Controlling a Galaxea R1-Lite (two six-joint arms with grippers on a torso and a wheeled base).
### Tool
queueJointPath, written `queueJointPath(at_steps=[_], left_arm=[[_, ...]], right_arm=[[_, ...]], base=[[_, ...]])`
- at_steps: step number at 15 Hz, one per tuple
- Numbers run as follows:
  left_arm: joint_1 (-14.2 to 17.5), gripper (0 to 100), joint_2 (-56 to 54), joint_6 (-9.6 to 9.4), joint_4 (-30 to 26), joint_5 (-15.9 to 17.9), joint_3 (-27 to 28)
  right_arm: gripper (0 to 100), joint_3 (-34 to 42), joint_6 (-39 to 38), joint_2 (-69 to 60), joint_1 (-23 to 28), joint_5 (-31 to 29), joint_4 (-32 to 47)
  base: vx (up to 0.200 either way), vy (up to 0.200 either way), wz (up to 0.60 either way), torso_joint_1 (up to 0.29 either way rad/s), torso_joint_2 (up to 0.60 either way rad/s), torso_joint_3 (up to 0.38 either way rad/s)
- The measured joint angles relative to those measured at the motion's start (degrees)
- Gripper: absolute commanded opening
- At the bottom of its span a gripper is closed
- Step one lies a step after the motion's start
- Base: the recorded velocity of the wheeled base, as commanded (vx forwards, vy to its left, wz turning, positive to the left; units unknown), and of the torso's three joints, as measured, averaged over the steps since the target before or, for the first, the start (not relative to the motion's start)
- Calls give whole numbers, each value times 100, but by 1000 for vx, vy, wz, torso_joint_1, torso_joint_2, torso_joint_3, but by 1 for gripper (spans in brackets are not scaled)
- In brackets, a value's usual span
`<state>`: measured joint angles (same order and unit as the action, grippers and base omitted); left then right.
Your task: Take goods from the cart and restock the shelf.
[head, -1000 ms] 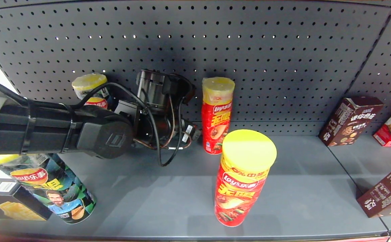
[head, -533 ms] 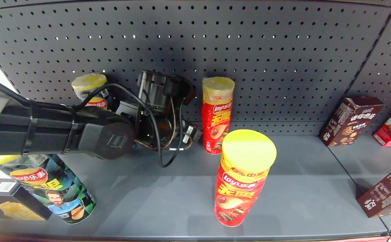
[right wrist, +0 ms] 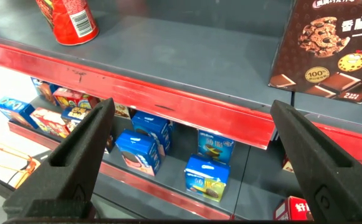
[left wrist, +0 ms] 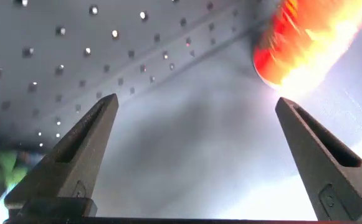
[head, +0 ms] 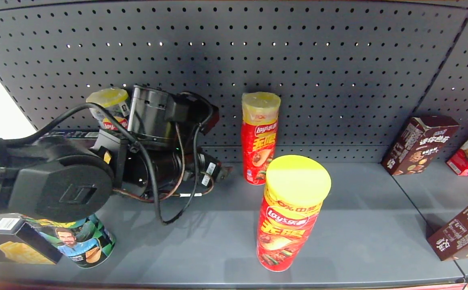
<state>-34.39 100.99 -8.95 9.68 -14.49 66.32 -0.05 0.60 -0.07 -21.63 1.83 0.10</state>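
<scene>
The left gripper (left wrist: pixel 196 102) gapes empty at centre-left of the head view, near the rear red-labelled chip can (head: pixel 259 139) on the shelf (head: pixel 359 225), while the right gripper (right wrist: pixel 190 102) also stands spread, holding nothing.

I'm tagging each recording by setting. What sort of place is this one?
Probably a shop aisle, or a mock-up of one: a grey shelf with a perforated back panel, upright chip cans and cookie boxes on it, and blue boxes stocked beneath a red edge strip.
</scene>
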Motion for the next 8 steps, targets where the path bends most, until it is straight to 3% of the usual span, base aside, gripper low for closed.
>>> queueJointPath(at_steps=[5, 8], left_arm=[[-445, 100, -887, 304, -13, 16, -916], [-679, 100, -1254, 356, -16, 10, -1134]], right_arm=[[100, 0, 0, 0, 5, 0, 0], [100, 5, 0, 0, 0, 0, 0]], base=[[0, 0, 0, 0, 0, 0], [0, 0, 0, 0, 0, 0]])
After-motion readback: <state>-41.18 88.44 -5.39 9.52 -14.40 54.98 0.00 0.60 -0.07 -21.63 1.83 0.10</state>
